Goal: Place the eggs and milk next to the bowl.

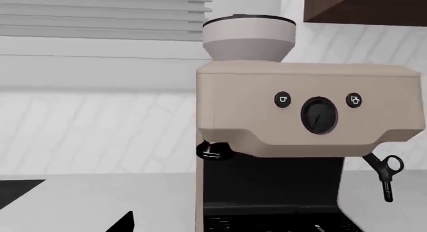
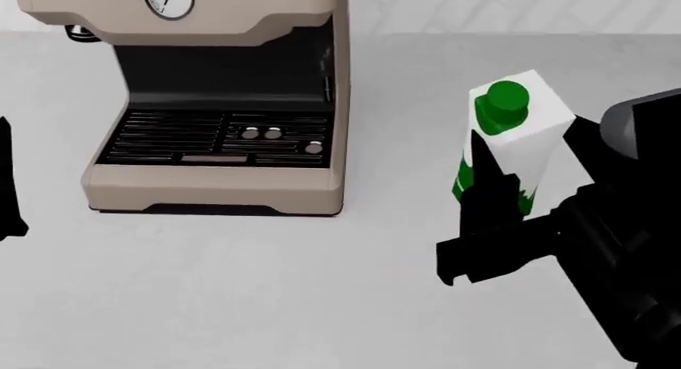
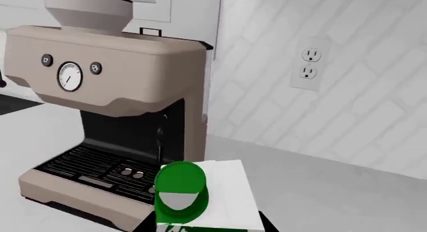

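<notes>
- The right gripper [image 2: 500, 190] has its jaws pinching the milk [image 2: 519, 142]: one dark finger [image 2: 484, 178] lies against the carton's near-left face, and the other shows at the carton's right side.
- The grip sits low on the carton, at the green splash band, which leaves the green cap [image 2: 502, 106] clear above. Holding it low probably keeps the carton from tipping in the grasp.
- The milk leans slightly, with its top tilted toward the robot. I cannot tell whether its base rests on the counter [image 2: 266, 289] or is lifted just off it.
- In the right wrist view the cap [image 3: 181, 192] fills the lower middle, so that camera looks over the carton top toward the coffee machine [image 3: 113, 117].
- The coffee machine [image 2: 213, 106] stands near the milk's left, apart from it. Any carry to that side has to clear its corner.
- The left gripper is barely in view: only a dark sliver shows at the head view's left edge, so I cannot tell how its jaws stand. Its wrist camera faces the machine's front [image 1: 313, 111], which suggests the left arm is parked out of the way.
- Neither the bowl nor the eggs appear in any view, so the drop spot cannot be placed yet. I judge the task to be in the milk-carrying step.
</notes>
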